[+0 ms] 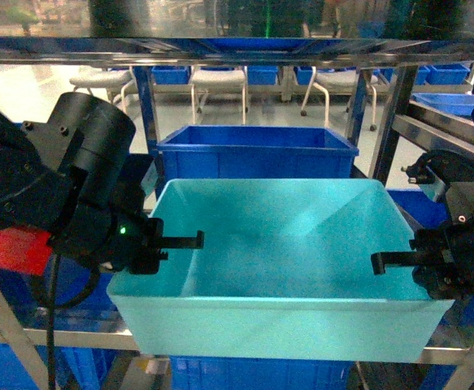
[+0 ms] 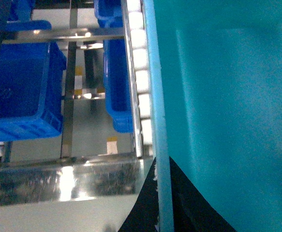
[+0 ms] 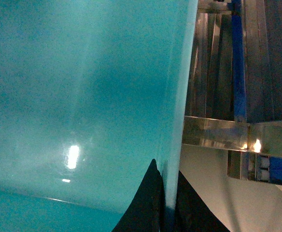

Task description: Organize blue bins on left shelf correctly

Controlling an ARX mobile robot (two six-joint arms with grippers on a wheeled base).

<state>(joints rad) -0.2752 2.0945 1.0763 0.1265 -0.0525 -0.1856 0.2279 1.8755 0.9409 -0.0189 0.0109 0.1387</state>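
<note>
Left gripper (image 1: 189, 240) clamped over left rim of turquoise bin (image 1: 281, 244). Bin sits on shelf (image 1: 245, 52) rails, long axis crosswise, royal-blue bin (image 1: 253, 150) behind. Right gripper (image 1: 387, 260) pinches right rim. Arms equally near; push straight back, I'd judge.

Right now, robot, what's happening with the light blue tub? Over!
Left gripper and right gripper shut on turquoise bin side rims. Dark blue bin directly behind it.
</note>
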